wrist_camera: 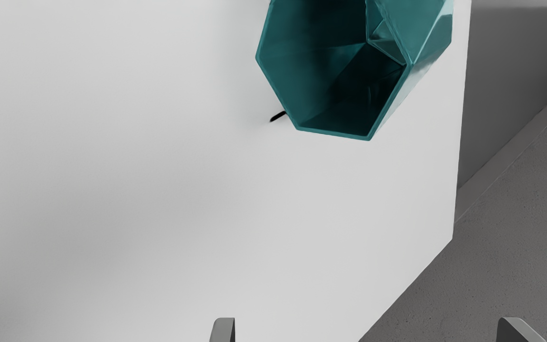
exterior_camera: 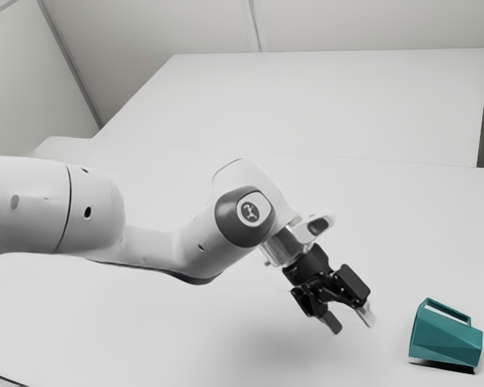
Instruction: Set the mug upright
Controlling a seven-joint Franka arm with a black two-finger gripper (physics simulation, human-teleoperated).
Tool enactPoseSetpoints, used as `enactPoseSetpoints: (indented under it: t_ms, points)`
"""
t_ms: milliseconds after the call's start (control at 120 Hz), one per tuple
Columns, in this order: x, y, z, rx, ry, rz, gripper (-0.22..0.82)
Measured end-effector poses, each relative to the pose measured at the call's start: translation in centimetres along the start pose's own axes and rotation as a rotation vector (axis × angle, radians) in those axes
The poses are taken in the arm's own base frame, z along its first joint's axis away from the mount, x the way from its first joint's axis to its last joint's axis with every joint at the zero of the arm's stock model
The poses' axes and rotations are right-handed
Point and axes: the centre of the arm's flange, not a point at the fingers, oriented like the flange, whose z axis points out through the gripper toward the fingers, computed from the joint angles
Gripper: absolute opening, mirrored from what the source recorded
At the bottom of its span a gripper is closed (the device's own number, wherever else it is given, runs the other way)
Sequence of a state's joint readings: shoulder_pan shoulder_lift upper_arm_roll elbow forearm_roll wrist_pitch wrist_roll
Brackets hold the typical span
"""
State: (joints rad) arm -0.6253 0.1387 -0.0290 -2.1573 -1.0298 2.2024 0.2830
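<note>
And here's the mug [exterior_camera: 445,340], down on its side on the table [exterior_camera: 185,322], handle [exterior_camera: 448,307] uppermost in the exterior view, its open mouth turned toward the gripper [exterior_camera: 351,320]! The gripper hangs above the table, near the mug but apart from it, over on the exterior view's left of it. Fingers spread wide, nothing between them: it's open and empty! The arm [exterior_camera: 145,250] reaches in from farther out on that same side of the mug, and beyond the table edge near the mug lies grey floor [wrist_camera: 515,247].
</note>
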Motion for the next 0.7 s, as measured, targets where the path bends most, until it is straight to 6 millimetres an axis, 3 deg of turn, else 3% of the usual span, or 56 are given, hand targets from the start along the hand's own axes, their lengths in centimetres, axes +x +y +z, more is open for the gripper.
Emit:
enactPoseSetpoints:
  t_ms: [117, 292, 467, 700]
  points:
    - [1.5, 0.0, 1.6, -0.004, 0.035, 0.007, 0.60]
    - [2.2, 0.8, 4.0, -0.039, 0.087, 0.000, 0.60]
    - [2.9, 2.1, 4.8, -0.074, 0.135, 0.012, 0.60]
    - [3.1, 1.4, 6.4, -0.147, 0.170, -0.041, 0.60]
